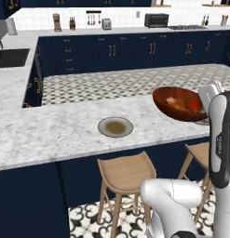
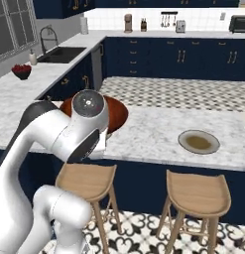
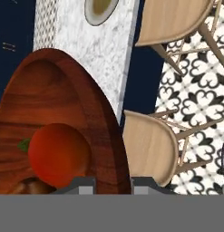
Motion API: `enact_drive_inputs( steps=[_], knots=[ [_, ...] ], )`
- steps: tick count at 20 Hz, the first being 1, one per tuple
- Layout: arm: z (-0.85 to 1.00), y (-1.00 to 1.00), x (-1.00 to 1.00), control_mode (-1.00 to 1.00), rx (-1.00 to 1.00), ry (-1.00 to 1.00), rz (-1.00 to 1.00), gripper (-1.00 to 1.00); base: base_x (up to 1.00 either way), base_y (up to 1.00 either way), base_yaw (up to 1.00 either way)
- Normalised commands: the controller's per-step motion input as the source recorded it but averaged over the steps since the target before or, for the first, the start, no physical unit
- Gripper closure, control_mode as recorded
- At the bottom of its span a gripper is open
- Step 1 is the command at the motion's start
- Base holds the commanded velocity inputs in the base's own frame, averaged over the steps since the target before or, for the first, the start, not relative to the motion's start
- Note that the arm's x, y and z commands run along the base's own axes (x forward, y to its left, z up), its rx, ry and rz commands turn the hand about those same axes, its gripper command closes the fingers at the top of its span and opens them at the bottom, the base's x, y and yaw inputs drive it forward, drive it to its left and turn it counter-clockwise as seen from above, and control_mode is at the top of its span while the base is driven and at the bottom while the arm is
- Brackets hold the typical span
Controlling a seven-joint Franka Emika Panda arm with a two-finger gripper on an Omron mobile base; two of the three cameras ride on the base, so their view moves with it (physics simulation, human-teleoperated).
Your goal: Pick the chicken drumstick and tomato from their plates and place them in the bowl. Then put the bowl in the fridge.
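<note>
The reddish-brown bowl point(image 1: 168, 96) hangs tilted above the marble counter point(image 1: 56, 135). My gripper point(image 3: 112, 185) is shut on the bowl's near rim point(image 3: 104, 136). Inside the bowl lie the red tomato point(image 3: 58, 154) and, beside it, the brown chicken drumstick point(image 3: 29, 186); the tomato point(image 1: 194, 105) and the drumstick point(image 1: 174, 103) show from the left base view too. My own arm hides most of the bowl point(image 2: 118, 113) in the right base view. Two empty plates rest on the counter. The fridge is out of view.
Wooden stools point(image 1: 125, 173) point(image 2: 196, 191) point(image 3: 149, 145) stand under the counter's front edge. A sink point(image 2: 62, 53) and a small dark bowl of red fruit point(image 2: 21, 71) are on the left counter. Navy cabinets point(image 1: 135, 51) line the back wall.
</note>
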Motion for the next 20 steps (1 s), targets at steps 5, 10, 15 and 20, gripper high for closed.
enact_drive_inputs(
  steps=[5,10,15,20],
  knots=[
    [0.0,0.0,0.0,1.0,0.0,0.0,0.0,1.0,-0.19,-0.97,-0.51],
    [0.0,0.0,0.0,1.0,0.0,0.0,0.0,1.0,0.0,-0.65,-0.74],
    [0.0,0.0,0.0,1.0,0.0,0.0,0.0,1.0,0.0,-0.65,-0.77],
    [0.0,0.0,0.0,1.0,0.0,0.0,0.0,1.0,0.37,-0.9,-0.57]
  ],
)
